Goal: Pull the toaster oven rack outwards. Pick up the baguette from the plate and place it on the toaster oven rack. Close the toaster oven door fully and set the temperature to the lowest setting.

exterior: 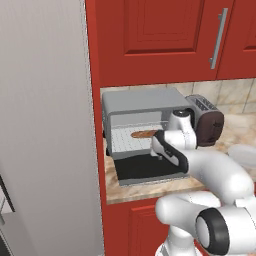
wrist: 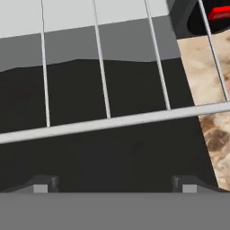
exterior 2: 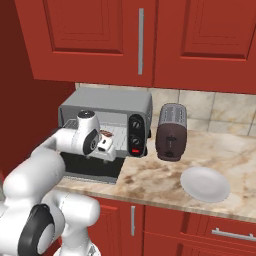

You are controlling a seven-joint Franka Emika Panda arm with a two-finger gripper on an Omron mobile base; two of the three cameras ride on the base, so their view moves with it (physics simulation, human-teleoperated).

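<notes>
Left base view: baguette (exterior: 144, 134) lies on toaster oven rack (exterior: 131, 138) inside toaster oven (exterior: 142, 102) | toaster oven door (exterior: 145, 170) folded down flat, resting over the desk (exterior 2: 165, 177) | claw (wrist: 114, 184) above door, fingers apart, gripping nothing | white plate (exterior 2: 205, 184) right of dark slot toaster (exterior 2: 170, 132).

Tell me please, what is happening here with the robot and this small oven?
The robot arm is working at the toaster oven on the counter. The toaster oven door lies folded down, open, and the toaster oven rack is pulled out over it. The baguette already lies on the rack, and the plate on the counter is bare. The gripper is open, holding nothing, just in front of the rack's front bar. The door is not yet closed.
</notes>
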